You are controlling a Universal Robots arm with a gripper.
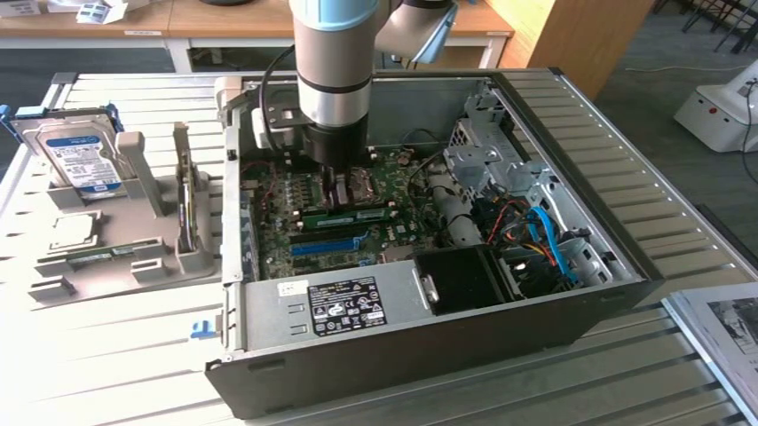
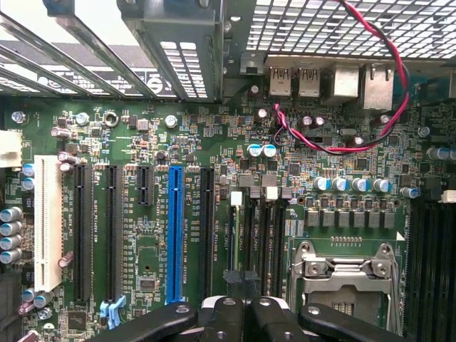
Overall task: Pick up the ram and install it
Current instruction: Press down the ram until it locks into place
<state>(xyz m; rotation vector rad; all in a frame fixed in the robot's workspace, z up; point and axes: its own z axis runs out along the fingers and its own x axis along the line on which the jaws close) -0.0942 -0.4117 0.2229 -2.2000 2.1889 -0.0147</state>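
Black gripper [image 1: 341, 182] fingers, seen in the wrist view [image 2: 242, 313] pressed together at the frame edge, are clenched with nothing visible between them, hanging low inside the open computer case [image 1: 569, 293] just above the green motherboard [image 1: 296, 231]. In the exterior view the silver and grey arm [image 1: 335, 62] comes straight down into the case, and the gripper sits right behind the ram [image 1: 346, 215], a slim green stick lying across the board near the gripper's tips; whether it is fully seated in its slot I cannot tell. Just in front of the ram lies the long blue slot [image 1: 326, 246], which in the wrist view [image 2: 175, 235] stands beside black expansion slots [image 2: 82, 235] and a white slot [image 2: 47, 224]. The wrist view also takes in the metal CPU socket [image 2: 347, 274], a row of blue-topped capacitors [image 2: 350, 184], a looping red and black wire [image 2: 388, 107] and the rear port blocks [image 2: 313, 80]. Farther out in the case, toward the exterior view's right, are a black power supply block [image 1: 474, 280], blue cables [image 1: 551, 244] and a grey drive cage [image 1: 492, 155]; a white-labelled panel [image 1: 343, 306] faces the front. On the slatted metal counter [image 1: 106, 373], to the exterior view's left, a grey holder [image 1: 119, 257] carries a hard drive [image 1: 77, 160] standing upright and a processor chip [image 1: 71, 231].
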